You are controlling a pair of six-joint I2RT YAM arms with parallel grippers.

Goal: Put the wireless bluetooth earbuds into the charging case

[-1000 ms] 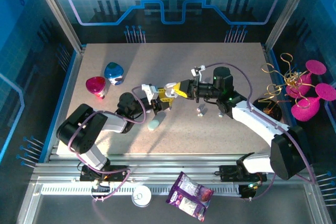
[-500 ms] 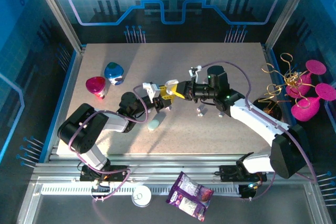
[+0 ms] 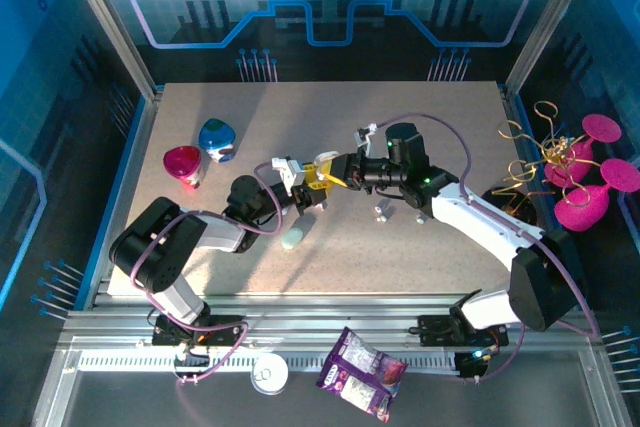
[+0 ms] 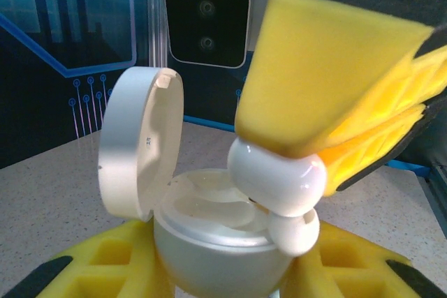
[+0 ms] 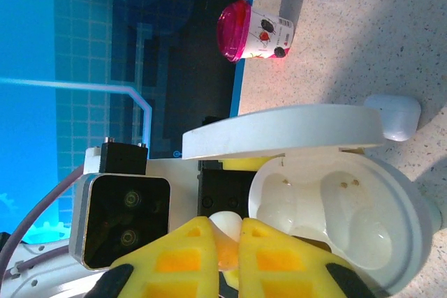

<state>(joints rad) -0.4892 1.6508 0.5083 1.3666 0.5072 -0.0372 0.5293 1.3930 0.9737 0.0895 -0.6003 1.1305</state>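
My left gripper (image 4: pixel 223 273) is shut on the white charging case (image 4: pixel 209 239), whose lid (image 4: pixel 140 141) stands open to the left. My right gripper (image 5: pixel 225 241) is shut on one white earbud (image 4: pixel 279 179) and holds it against the case's near rim, above the empty wells. In the right wrist view the earbud (image 5: pixel 227 222) shows between the yellow fingers, beside the open charging case (image 5: pixel 349 221). From above, both grippers meet at mid-table: left gripper (image 3: pixel 297 185), right gripper (image 3: pixel 325 175). Two more earbuds (image 3: pixel 381 212) lie on the table by the right arm.
A mint closed case (image 3: pixel 297 235) lies just in front of the left gripper. Another closed white case (image 5: pixel 394 113) lies beyond the lid. A pink cup (image 3: pixel 183 164) and a blue cup (image 3: pixel 217 139) stand at the left. A gold wire stand (image 3: pixel 545 162) sits off the right edge.
The right gripper has moved a little left with the earbud, closing onto the case held by the left gripper. The left arm has stayed put.
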